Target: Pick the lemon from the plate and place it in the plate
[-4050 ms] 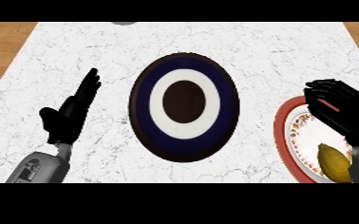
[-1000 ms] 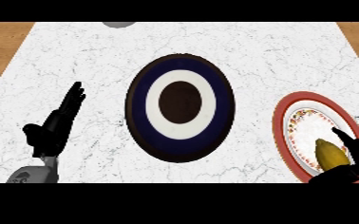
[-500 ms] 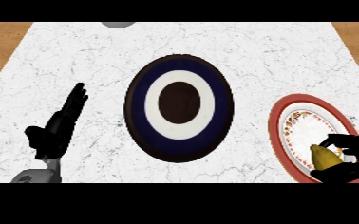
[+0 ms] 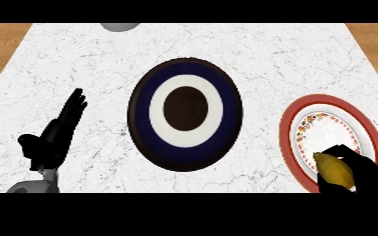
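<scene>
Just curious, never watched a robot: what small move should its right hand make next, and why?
Probably lift straight up. The right hand seems to curl its fingers round the lemon at the lower edge of the red-rimmed plate, so the grasp looks made; raising it clears the rim before carrying it left to the blue plate.

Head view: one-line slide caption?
Right hand curls round the lemon on the red-rimmed plate; blue ringed plate at centre; left hand open.

Yellow lemon (image 4: 336, 172), at near part of red-rimmed patterned plate (image 4: 289, 130), far right. Flat at centre, navy plate (image 4: 144, 115) with white ring, dark middle.
</scene>
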